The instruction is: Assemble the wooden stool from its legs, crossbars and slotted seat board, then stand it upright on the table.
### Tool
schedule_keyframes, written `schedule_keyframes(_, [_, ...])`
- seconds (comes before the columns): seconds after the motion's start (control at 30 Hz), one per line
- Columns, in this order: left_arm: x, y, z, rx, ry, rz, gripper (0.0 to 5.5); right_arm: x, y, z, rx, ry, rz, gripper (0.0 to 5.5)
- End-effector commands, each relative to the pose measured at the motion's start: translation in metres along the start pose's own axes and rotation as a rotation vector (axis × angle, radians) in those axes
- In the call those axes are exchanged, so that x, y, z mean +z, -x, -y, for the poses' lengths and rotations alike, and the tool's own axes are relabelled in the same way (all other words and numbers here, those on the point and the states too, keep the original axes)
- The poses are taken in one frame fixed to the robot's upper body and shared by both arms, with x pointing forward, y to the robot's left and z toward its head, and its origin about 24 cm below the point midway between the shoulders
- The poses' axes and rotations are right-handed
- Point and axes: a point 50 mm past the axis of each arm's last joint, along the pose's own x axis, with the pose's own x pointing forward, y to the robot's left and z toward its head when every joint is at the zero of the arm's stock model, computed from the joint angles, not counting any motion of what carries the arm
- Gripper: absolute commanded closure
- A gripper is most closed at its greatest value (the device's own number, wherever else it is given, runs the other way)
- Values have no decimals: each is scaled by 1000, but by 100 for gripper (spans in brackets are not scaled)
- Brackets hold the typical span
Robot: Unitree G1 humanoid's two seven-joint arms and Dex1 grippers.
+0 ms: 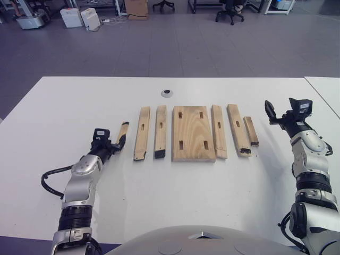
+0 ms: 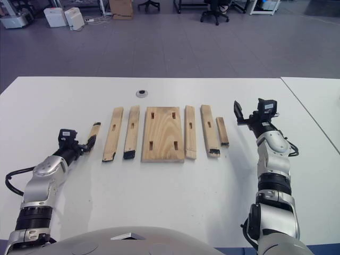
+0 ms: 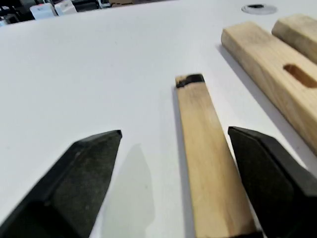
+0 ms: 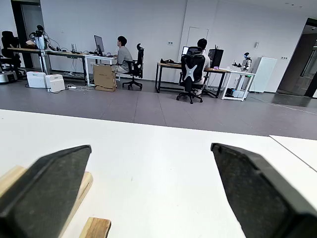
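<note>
slotted pale wooden seat board [image 1: 193, 133] lies flat in my head view, between both sets of jaws, apart from each. left wrist: black left gripper [image 3: 174, 133] spread open, thin pale wooden crossbar [image 3: 205, 163] between its jaws. right wrist: black right gripper [image 4: 151, 147] gapes above the white table [image 4: 163, 163].

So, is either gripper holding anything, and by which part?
Nothing is held. The left gripper is open astride the near end of the leftmost short crossbar, not closed on it; the right gripper is open too.
</note>
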Motion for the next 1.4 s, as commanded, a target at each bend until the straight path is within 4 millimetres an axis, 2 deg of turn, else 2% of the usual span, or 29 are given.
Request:
schedule_keyframes(0.03, [-21,2,0,-32,-1,-120,227,2,-6,-9,23,-5,3,100])
schedule_keyframes(0.13, [-29,4,-1,-43,10,-167,276,0,-7,-14,36,-3,0,100])
schedule_keyframes(0.27, [-30,7,-3,-60,40,-186,337,3,-12,-20,49,-11,-28,100])
schedule_keyframes(0.33, [-33,8,-4,-76,25,-231,367,12,-18,-31,104,-32,-22,100])
schedule_keyframes(0.43, [-34,9,-17,-28,-47,-267,418,34,-27,-50,205,-97,34,100])
schedule_keyframes(0.47, [-22,6,-24,17,-67,-200,422,42,-30,-58,246,-139,55,100])
schedule_keyframes(0.53, [20,-3,-27,78,-79,40,422,60,-35,-76,328,-254,96,100])
schedule_keyframes(0.6, [61,-9,-11,30,42,272,422,78,-39,-100,416,-423,123,100])
schedule_keyframes(0.7, [117,-13,46,-202,28,535,422,109,-35,-151,647,-771,128,100])
schedule_keyframes(0.8, [148,-17,100,-397,-54,635,422,130,-24,-187,823,-910,103,100])
schedule_keyframes(0.83, [156,-16,116,-454,-104,661,422,134,-23,-195,855,-932,92,100])
schedule_keyframes(0.9, [170,-11,138,-541,-178,724,422,137,-22,-204,875,-946,60,136])
schedule_keyframes(0.97, [178,-6,149,-597,-218,765,422,137,-23,-205,867,-943,38,162])
schedule_keyframes(1.03, [181,-3,151,-614,-253,777,422,139,-24,-204,860,-941,34,209])
schedule_keyframes(1.27, [175,-1,153,-619,-302,771,422,143,-24,-197,811,-959,58,334])
schedule_keyframes(1.4, [171,-1,151,-623,-320,760,422,146,-24,-193,797,-964,72,424])
